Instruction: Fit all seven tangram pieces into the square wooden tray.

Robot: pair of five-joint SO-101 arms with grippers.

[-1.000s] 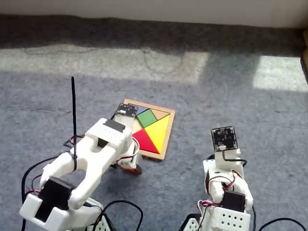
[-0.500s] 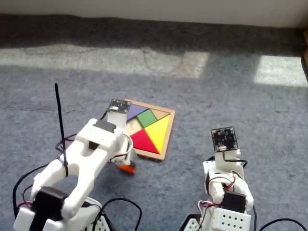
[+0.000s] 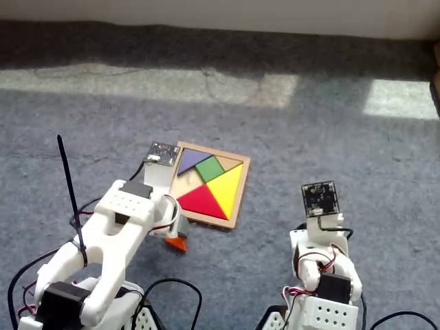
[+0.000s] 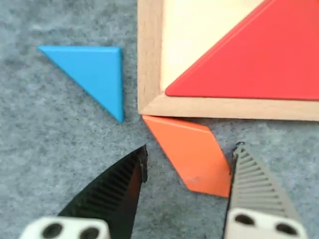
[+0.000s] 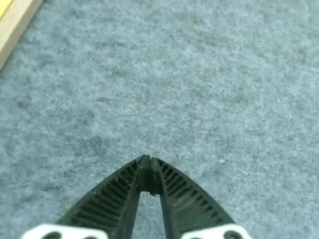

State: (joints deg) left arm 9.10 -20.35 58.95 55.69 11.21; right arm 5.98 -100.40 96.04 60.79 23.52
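- The left gripper (image 4: 191, 148) hangs wide open over the grey carpet (image 4: 45, 149), holding nothing; its fingertips flank the orange parallelogram (image 4: 192, 152), which lies outside the square wooden tray (image 4: 149, 59), touching its corner
- A blue triangle (image 4: 92, 74) lies just beside the tray's rim; red (image 3: 201, 201), yellow (image 3: 227, 189), green (image 3: 210, 168) and purple (image 3: 189, 159) pieces sit inside
- The right gripper (image 5: 149, 162) is closed on nothing, above carpet apart from the tray

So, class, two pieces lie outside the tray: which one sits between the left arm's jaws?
The orange parallelogram: it lies between the open left jaws by the corner of the tray, while the blue triangle lies off to one side.
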